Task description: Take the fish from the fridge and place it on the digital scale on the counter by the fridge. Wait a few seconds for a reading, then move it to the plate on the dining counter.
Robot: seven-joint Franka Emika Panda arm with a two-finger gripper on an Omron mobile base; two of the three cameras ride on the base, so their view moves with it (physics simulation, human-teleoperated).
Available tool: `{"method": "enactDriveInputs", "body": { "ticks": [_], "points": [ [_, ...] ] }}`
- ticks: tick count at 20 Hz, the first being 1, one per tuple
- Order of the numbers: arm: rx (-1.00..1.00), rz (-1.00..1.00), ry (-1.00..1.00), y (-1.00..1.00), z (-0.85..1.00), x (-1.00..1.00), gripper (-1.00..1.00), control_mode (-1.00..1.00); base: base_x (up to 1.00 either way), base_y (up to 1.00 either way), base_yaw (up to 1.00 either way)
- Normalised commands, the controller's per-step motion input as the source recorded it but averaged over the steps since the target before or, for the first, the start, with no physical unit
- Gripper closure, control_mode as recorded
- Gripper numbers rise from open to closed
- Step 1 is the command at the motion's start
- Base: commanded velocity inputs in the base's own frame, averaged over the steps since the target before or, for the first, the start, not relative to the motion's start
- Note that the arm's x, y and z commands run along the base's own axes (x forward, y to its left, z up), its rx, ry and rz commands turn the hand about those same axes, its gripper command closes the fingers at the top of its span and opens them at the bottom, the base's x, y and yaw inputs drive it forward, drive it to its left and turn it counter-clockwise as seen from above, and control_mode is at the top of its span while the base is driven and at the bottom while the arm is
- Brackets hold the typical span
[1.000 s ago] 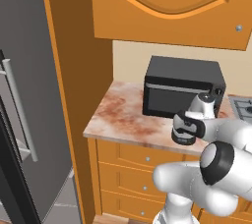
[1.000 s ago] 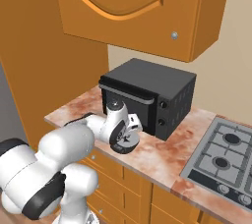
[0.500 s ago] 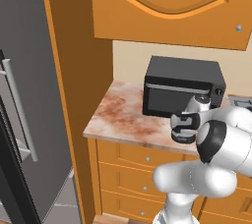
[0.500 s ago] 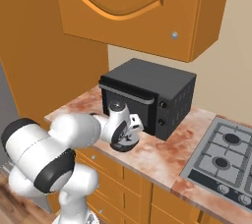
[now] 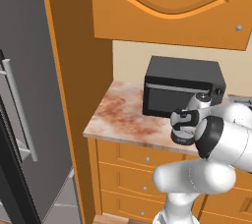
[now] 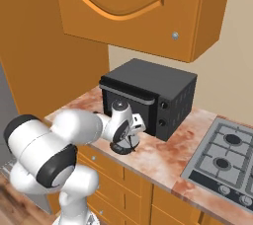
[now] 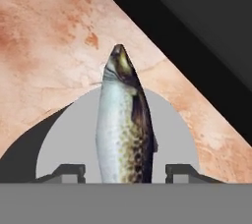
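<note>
the fish [image 7: 125, 127] lies lengthwise across the grey top of the scale [image 7: 69, 134], its head reaching just past the far rim over the counter [image 7: 44, 36]. the scale sits on that short marbled top just in front of the black microwave [image 5: 182, 93], which fills the dark corner of the hand view. laying the fish flat and centred makes sense for a reading: its weight bears on the disc and not on the stone.

the gripper [image 7: 125, 171] hangs right over the scale, looking down along the fish. its two fingertips [image 7: 66, 171] stand wide on either side of the body, with grey gaps showing between each tip and the fish, so the hand looks open and the fish released, though the very tail end is hidden by the bottom of that view. staying low and straddling the fish would suit the wait, since it could close again without re-aiming.

in the left base view the gripper [image 5: 183, 128] covers part of the scale, and the fridge [image 5: 22, 120] stands at the far left beyond the orange cabinet side.

against half a second ago, the hand sits at the same spot over the scale. the change is in the arm behind it: the elbow and shoulder links have risen slightly, while the wrist holds its place. the counter, microwave and fridge door keep their places.
</note>
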Motion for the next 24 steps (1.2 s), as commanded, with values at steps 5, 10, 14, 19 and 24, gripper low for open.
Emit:
{"method": "enactDriveInputs", "body": {
  "ticks": [5,10,14,19,24],
  "points": [
    [0.00,0.00,-0.03,-0.01,0.09,-0.06,-1.00,-1.00,0.00,0.00,0.00],
    [0.04,0.00,-0.08,0.00,0.70,-0.43,-1.00,-1.00,0.00,0.00,0.00],
    [0.10,-0.05,-0.01,0.00,0.82,-0.63,-1.00,-1.00,0.00,0.00,0.00],
    [0.10,-0.10,0.01,0.00,0.55,-0.36,-1.00,-1.00,0.00,0.00,0.00],
    [0.04,-0.09,0.10,0.00,0.09,-0.02,-1.00,-1.00,0.00,0.00,0.00]
  ]
}}
